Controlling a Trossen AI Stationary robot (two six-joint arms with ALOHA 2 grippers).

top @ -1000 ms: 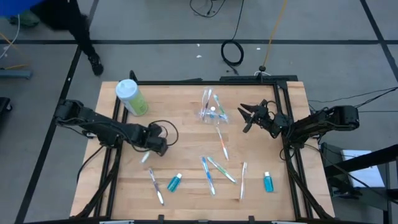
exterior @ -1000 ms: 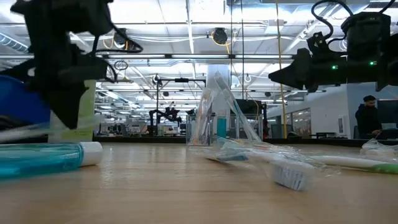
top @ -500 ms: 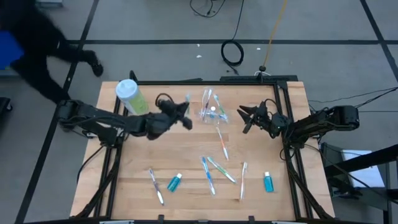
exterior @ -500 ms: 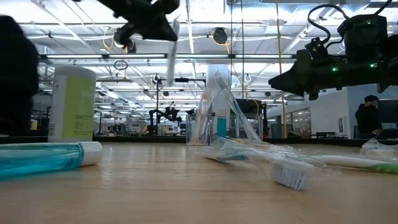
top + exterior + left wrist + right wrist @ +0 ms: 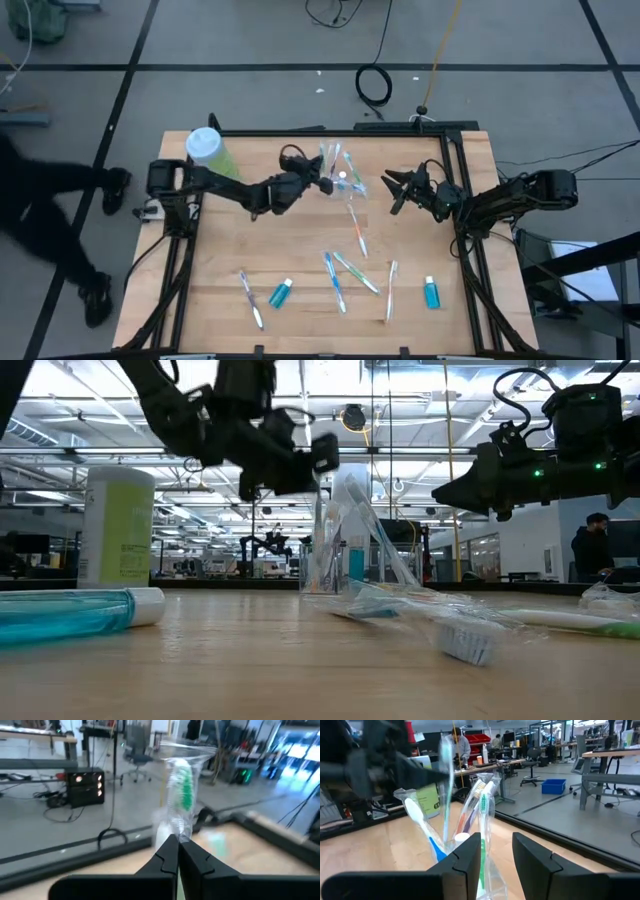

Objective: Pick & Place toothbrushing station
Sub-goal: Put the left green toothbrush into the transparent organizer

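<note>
The clear cup (image 5: pixel 338 180) stands at the table's far middle with several toothbrushes and a white-capped tube in it; it also shows in the low view (image 5: pixel 345 545) and the right wrist view (image 5: pixel 470 840). My left gripper (image 5: pixel 318 181) is at the cup's left side, above it, shut on a wrapped toothbrush (image 5: pixel 182 795) with green bristles. My right gripper (image 5: pixel 395 190) is open and empty, right of the cup. Several toothbrushes (image 5: pixel 357 228) (image 5: pixel 335 280) (image 5: pixel 250 298) and two teal tubes (image 5: pixel 282 292) (image 5: pixel 432 292) lie flat on the table. My left gripper pinches the toothbrush's wrapped handle (image 5: pixel 178 836) between its two shut fingers. The fingers come level from the table's left and lie across the brush. The brush stands upright (image 5: pixel 445 795), lifted clear of the table, head up, its lower end down among the brushes in the cup.
A tall green bottle (image 5: pixel 210 155) with a white cap stands at the far left corner. A person (image 5: pixel 40 220) walks on the floor left of the table. The table's middle, between the cup and the loose brushes, is bare wood (image 5: pixel 280 235).
My left gripper has risen from the table's near left, shut on the toothbrush, and swung up and toward the far right to the cup. The brush has gone from lying low to upright over the cup. The person has walked along the table's left side.
</note>
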